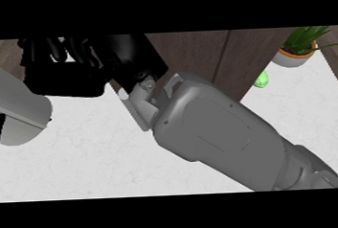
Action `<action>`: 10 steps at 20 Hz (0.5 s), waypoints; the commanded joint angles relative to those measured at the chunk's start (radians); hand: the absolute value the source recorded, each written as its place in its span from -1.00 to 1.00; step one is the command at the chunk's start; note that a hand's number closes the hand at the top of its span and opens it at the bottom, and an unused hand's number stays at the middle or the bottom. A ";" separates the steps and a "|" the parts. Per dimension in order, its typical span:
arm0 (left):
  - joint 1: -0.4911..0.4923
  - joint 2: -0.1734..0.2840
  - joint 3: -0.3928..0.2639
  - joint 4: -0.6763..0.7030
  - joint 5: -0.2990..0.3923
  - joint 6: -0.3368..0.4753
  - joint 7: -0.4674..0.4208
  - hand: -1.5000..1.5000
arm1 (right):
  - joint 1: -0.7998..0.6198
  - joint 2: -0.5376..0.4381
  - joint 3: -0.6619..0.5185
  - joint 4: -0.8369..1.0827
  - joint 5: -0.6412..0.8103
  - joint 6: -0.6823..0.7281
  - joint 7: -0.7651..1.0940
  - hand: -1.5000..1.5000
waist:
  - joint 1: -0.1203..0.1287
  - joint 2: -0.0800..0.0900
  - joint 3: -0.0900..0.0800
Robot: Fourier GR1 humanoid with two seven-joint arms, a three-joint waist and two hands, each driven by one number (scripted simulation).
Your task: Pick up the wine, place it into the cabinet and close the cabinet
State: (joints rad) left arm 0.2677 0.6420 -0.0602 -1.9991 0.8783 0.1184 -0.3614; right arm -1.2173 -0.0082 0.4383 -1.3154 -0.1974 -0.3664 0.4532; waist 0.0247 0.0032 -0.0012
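Observation:
My right forearm (222, 132) fills the middle of the head view, running from the lower right up to its black hand (130, 53) at the top, in front of the dark wood cabinet front (197, 52). My left forearm (12, 110) comes in at the left edge, and its black fingers just show at the far left edge, well away from the right hand. A small bright green thing (262, 79), perhaps the wine bottle, peeks out behind the right arm by the cabinet's foot. Most of it is hidden.
A potted green plant (299, 45) in a white and orange pot stands at the upper right on the white marble counter (89, 157). A vertical seam (222, 61) splits the wood panels.

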 commanded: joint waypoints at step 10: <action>-0.043 -0.055 -0.019 0.034 -0.075 -0.002 0.020 -1.00 | -0.028 -0.031 -0.137 0.326 -0.009 0.147 -0.230 1.00 | 0.000 0.006 0.000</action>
State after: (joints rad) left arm 0.2338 0.6095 -0.0552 -1.9721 0.8382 0.1077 -0.3337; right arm -1.2271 -0.0044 0.3707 -1.1473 -0.2208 -0.2304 0.2685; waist 0.0277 -0.0265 -0.0026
